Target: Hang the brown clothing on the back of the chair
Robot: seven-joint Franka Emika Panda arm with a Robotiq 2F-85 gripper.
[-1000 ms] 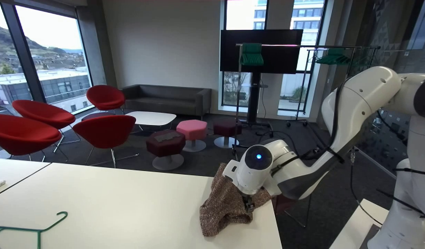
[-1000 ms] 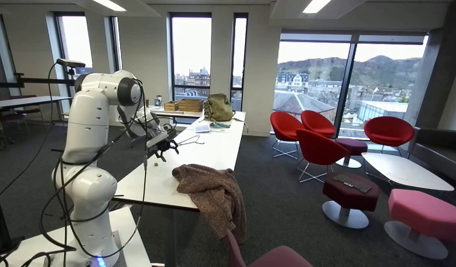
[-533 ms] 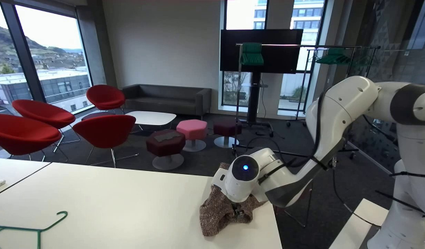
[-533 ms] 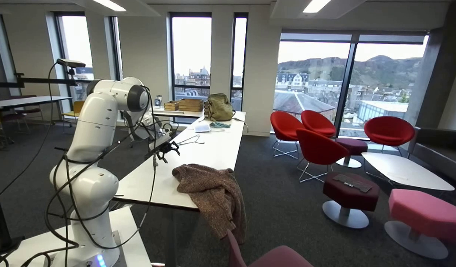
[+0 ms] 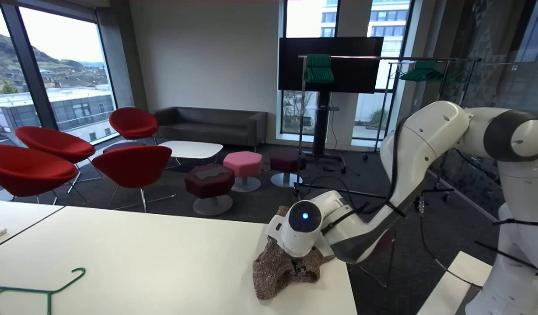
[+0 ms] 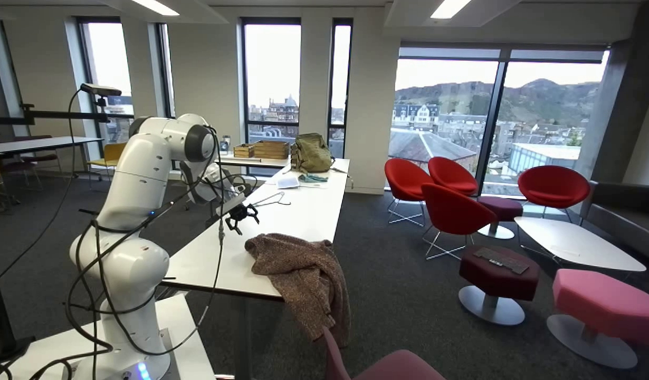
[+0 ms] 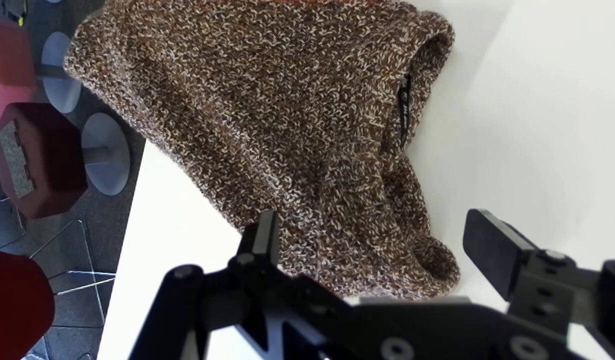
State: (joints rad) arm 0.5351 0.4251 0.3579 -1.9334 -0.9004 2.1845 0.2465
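The brown knitted clothing [image 6: 303,272] lies bunched on the white table's corner, and one part hangs over the edge towards the chair. It also shows in an exterior view [image 5: 271,271], partly hidden by my arm, and fills much of the wrist view [image 7: 267,100]. My gripper [image 7: 370,225] is open, its fingers wide apart either side of one end of the clothing, with nothing held. In an exterior view the gripper [image 6: 247,224] hangs above the table, apart from the clothing. A dusky red chair [image 6: 395,368] stands below the hanging part; its backrest [image 6: 334,354] is near the cloth's lower end.
A green hanger [image 5: 50,291] lies on the white table [image 5: 164,253]. A green bag [image 6: 312,153] and wooden boxes [image 6: 271,149] stand farther back. Red chairs [image 6: 457,210] and stools [image 6: 498,272] stand on the floor. A rack with green hangers [image 5: 319,68] stands behind.
My arm has reached farther out over the table and lowered slightly, bringing the gripper nearer the table end of the clothing. The clothing and chair have not moved.
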